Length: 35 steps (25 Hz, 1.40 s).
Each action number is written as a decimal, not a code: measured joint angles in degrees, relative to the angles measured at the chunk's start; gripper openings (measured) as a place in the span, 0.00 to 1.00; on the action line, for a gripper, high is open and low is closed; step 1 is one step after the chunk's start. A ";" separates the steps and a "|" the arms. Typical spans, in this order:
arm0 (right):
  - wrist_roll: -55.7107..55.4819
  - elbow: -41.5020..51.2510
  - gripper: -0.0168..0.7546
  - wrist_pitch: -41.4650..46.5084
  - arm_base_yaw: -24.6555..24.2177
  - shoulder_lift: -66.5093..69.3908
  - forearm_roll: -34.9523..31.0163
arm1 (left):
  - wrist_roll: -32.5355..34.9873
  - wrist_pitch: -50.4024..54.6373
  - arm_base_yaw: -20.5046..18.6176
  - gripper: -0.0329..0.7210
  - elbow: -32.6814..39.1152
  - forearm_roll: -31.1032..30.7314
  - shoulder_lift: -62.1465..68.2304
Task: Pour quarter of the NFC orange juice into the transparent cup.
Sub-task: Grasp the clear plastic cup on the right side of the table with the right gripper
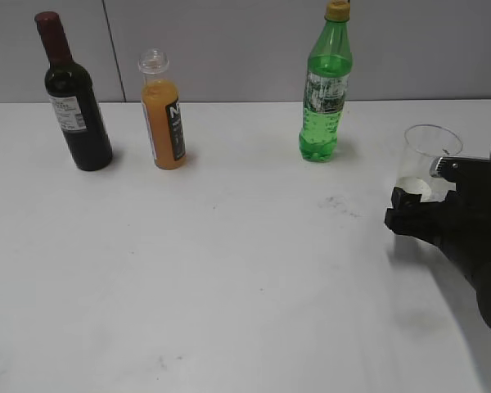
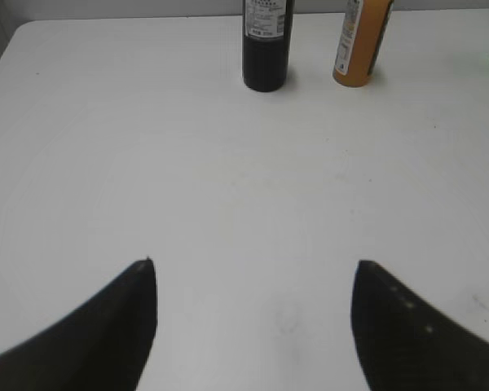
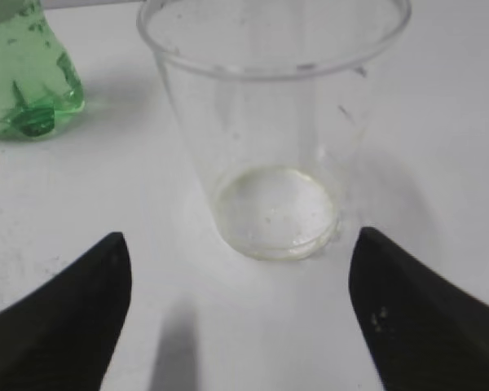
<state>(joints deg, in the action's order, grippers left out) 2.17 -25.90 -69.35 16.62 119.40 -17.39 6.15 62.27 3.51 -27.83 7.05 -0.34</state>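
The transparent cup (image 3: 275, 130) stands upright near the table's (image 1: 229, 286) right edge, unheld before the spread right gripper (image 3: 240, 314); the left gripper (image 2: 253, 326) is spread over bare tabletop.

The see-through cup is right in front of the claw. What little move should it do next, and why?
Probably ease the right gripper forward around the transparent cup. Its jaws stand open just short of the empty, upright cup, with nothing held yet.

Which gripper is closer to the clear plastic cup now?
Right. The right gripper sits just before the clear plastic cup, jaws open. The left gripper hovers over bare table, far away.
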 joint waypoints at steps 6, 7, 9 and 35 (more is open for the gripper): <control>0.00 -2.22 0.89 0.00 0.00 2.49 -0.14 | 0.00 0.00 0.00 0.80 0.00 0.00 0.00; 0.00 -2.71 0.89 0.00 0.00 2.83 -0.14 | 0.00 0.00 0.00 0.80 0.00 0.00 0.00; 0.00 -3.58 0.89 0.00 0.00 3.41 -1.03 | 0.00 0.00 0.00 0.80 0.00 0.00 0.00; -0.05 -15.77 0.88 -0.03 -0.34 12.21 -6.62 | 0.00 0.00 0.00 0.80 0.00 0.00 0.00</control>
<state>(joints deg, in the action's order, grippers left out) 2.11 -41.67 -69.37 16.27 131.61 -24.01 6.15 62.27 3.51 -27.83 7.05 -0.34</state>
